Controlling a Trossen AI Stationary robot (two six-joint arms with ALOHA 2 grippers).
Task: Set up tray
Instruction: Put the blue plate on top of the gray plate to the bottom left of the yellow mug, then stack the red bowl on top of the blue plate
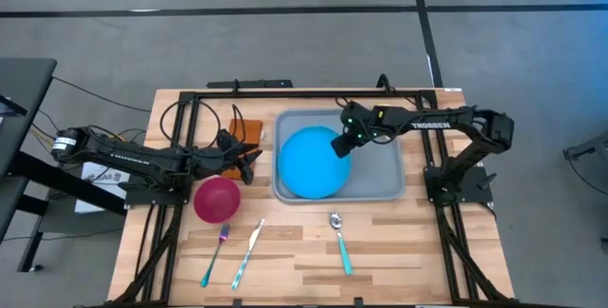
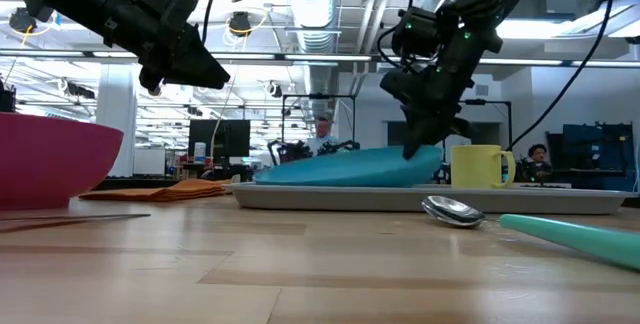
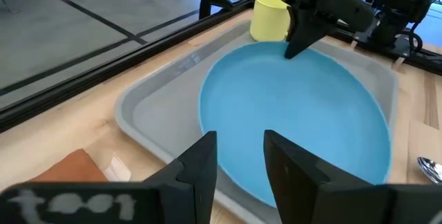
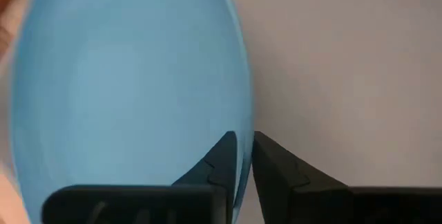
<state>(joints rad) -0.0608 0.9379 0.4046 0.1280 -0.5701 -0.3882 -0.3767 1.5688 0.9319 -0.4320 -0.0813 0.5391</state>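
High view: the tray sits at the table's centre, the blue plate in its nine-o'clock half. The right gripper pinches the plate's three-o'clock rim — placing step; next, let go. Left gripper hovers parted, empty. A yellow mug hides under the right arm.

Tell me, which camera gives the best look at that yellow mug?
The left wrist view: the yellow mug stands at the tray's far end, mostly unobstructed. The low view shows it side-on behind the tray rim. The high view hides it; the right wrist view misses it.
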